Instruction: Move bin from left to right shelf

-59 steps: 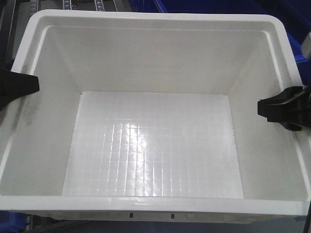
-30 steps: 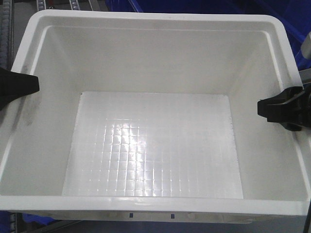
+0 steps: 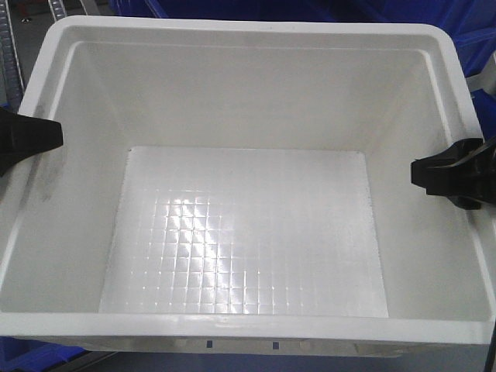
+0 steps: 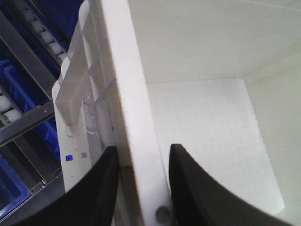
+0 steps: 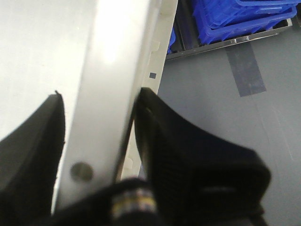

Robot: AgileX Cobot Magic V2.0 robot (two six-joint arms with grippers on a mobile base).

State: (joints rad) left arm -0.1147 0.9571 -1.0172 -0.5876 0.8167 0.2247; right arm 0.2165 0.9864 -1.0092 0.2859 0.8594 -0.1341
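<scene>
The white bin (image 3: 248,101) fills the front view, its grid-textured floor (image 3: 240,240) bare and nothing inside. My left gripper (image 3: 31,136) clamps the bin's left rim. In the left wrist view that gripper (image 4: 143,150) has one black finger outside the rim (image 4: 127,84) and one inside, both pressed to it. My right gripper (image 3: 446,174) is shut on the right rim. In the right wrist view the gripper (image 5: 101,99) straddles the rim (image 5: 113,56) the same way.
Dark blue crates (image 3: 232,8) show behind the bin's far edge. Shelf roller rails (image 4: 28,47) and blue crates (image 4: 19,84) lie left of the bin. To its right are grey floor (image 5: 225,132) with a tape strip (image 5: 244,66) and stacked blue crates (image 5: 235,19).
The rails and blue crates behind the bin have slid leftward in the front view. The bin and both grippers keep the same place in the frame.
</scene>
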